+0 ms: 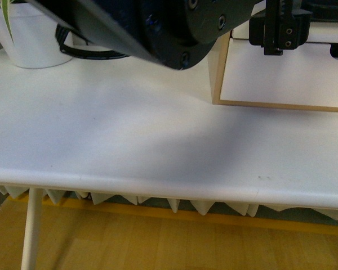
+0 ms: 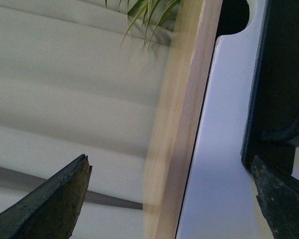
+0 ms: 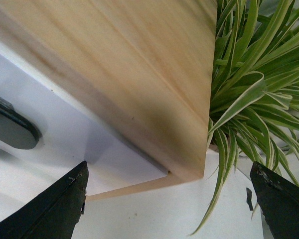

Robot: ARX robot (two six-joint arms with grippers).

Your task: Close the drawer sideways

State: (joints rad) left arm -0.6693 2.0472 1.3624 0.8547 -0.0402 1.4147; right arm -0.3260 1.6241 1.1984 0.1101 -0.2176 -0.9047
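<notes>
beyond the front edge of the tabletop [image 1: 158, 152], both grippers are at the cabinet [image 1: 216, 73] by its left edge: the left gripper [image 2: 169, 162] and the right gripper [image 3: 169, 167] each hold their fingers wide apart, gripping nothing. the drawer [image 3: 74, 134], with its black bar handle [image 3: 10, 128], lies near the right fingers; how far out it stands you cannot tell. this looks like the approach, so next set a finger flat on its white front and push straight in.

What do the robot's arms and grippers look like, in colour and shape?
The left gripper and the right gripper both have black, wedge-shaped fingers with scuffed edges. In the front view an arm is a rounded, glossy dark shell with small recessed screws, and a black cable loops under it.
</notes>
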